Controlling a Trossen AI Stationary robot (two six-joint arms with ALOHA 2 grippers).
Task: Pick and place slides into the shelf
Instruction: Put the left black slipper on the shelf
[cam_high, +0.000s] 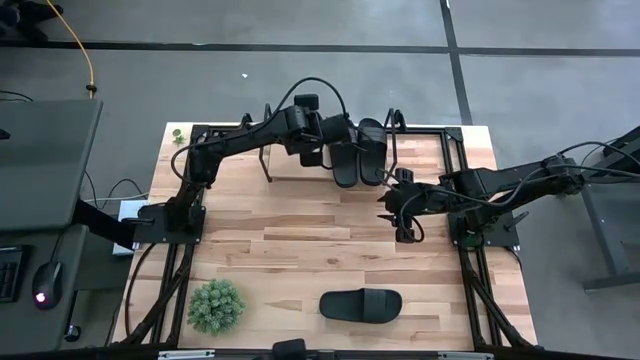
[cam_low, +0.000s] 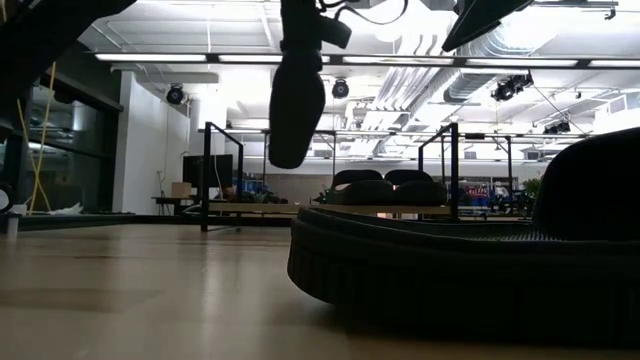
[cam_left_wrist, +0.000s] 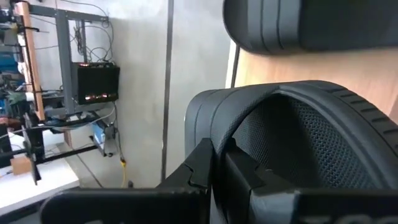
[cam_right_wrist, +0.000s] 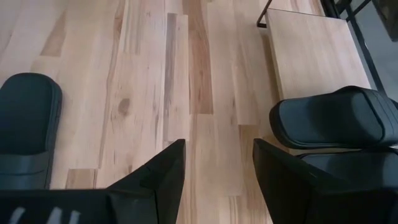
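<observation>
Two black slides (cam_high: 372, 150) lie side by side on the shelf's light board (cam_high: 290, 165) at the table's far middle; the low view shows them as slides (cam_low: 385, 187) between the wire end frames. My left gripper (cam_high: 322, 135) is above the shelf's middle, shut on another slide (cam_low: 297, 105), which hangs left of those two. One more slide (cam_high: 360, 305) lies flat on the table near the front edge. My right gripper (cam_high: 400, 208) hovers open over the table right of centre, with nothing between its fingers (cam_right_wrist: 168, 177). My left gripper holds the hanging slide by its ribbed strap (cam_left_wrist: 211, 118), at the strap's edge, with the fingers (cam_left_wrist: 208, 165) coming slanting down from above. How the two fingers sit on the strap is hidden by the gripper itself. The slide hangs on end below the fingers, clear of the shelf board.
A small green plant (cam_high: 215, 305) stands at the table's near left. The shelf's black wire end frames (cam_low: 207, 175) rise at both ends of the board. Bare board (cam_right_wrist: 311, 53) shows on the shelf's left part.
</observation>
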